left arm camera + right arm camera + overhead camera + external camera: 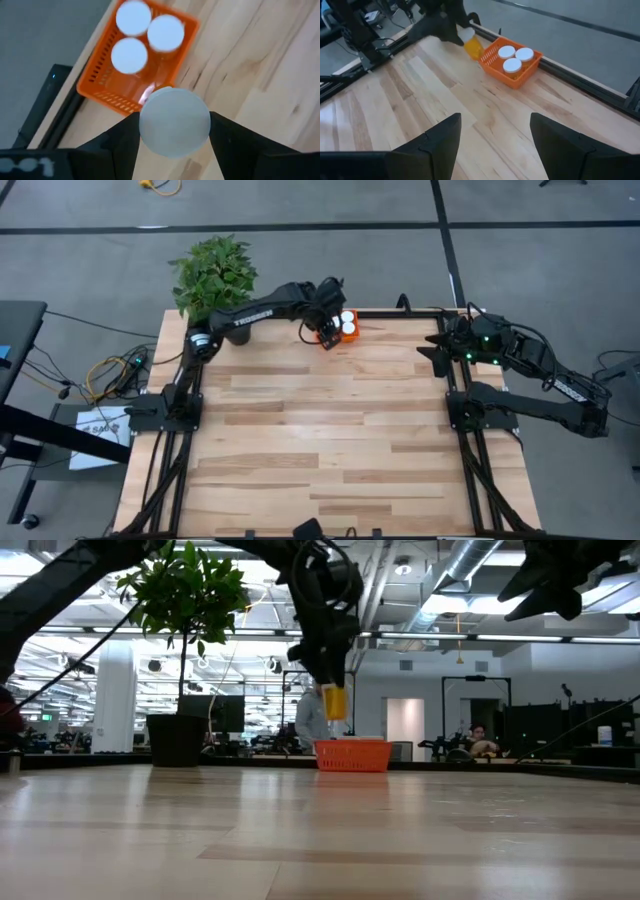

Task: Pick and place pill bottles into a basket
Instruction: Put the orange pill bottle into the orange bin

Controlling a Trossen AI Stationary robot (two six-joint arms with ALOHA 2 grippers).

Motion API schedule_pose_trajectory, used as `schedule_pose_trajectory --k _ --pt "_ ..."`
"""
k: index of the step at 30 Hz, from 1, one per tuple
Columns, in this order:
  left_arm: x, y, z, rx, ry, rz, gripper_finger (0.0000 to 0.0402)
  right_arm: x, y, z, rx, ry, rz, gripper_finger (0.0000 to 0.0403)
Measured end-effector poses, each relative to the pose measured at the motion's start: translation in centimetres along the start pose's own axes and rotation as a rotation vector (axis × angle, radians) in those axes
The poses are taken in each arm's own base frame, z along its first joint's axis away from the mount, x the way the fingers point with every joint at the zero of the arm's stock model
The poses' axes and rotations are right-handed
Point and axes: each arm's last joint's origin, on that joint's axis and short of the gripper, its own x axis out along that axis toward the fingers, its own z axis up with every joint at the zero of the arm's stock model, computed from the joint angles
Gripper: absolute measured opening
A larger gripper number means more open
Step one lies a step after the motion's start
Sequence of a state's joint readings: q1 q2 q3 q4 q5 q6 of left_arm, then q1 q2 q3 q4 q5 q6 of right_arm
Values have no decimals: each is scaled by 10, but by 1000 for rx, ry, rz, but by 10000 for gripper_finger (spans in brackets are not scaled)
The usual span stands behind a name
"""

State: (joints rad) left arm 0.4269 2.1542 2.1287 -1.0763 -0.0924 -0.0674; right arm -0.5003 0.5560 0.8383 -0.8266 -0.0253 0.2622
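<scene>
While the fourth pill bottle (pixel 174 122) is carried by the left gripper (pixel 333 690), clamped between narrow jaws by its amber body with the white cap uppermost, it is held in the air just beside the near edge of the basket (pixel 343 337) and not yet over the opening. Three bottles (pixel 514 58) are already seen standing upright inside the basket, their caps clustered toward the far end, so that a free pocket is left at the end nearest the gripper. The basket itself is set at the far edge of the table (pixel 330 440), close to the plant pot (pixel 176 738).

For the step to be done well, the bottle should be brought fully over that free pocket before any descent is made, so that the orange rim is not struck and the light basket is not pushed. The bottle is best kept upright, lowered until it is close to the basket floor, and only then released, since a drop from height could topple the neighbours.

The right gripper (pixel 440 350) is parked at the right side of the table, its jaws spread wide and nothing held
</scene>
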Motion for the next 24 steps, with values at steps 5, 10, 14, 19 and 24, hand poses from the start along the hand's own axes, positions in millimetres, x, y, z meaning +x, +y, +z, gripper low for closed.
schedule_pose_trajectory --k 5,10,14,19,24 --pt "5 7 -1 -9 15 27 206 0 0 0 18 2 0 232" --pt "6 17 0 -19 15 40 206 0 0 0 19 2 0 232" --pt "16 19 2 -26 9 31 206 0 0 0 19 2 0 232" --pt "36 14 -2 -9 62 16 206 0 0 0 19 3 2 232" --pt "39 14 -1 -3 57 62 206 0 0 -1 19 6 0 232"
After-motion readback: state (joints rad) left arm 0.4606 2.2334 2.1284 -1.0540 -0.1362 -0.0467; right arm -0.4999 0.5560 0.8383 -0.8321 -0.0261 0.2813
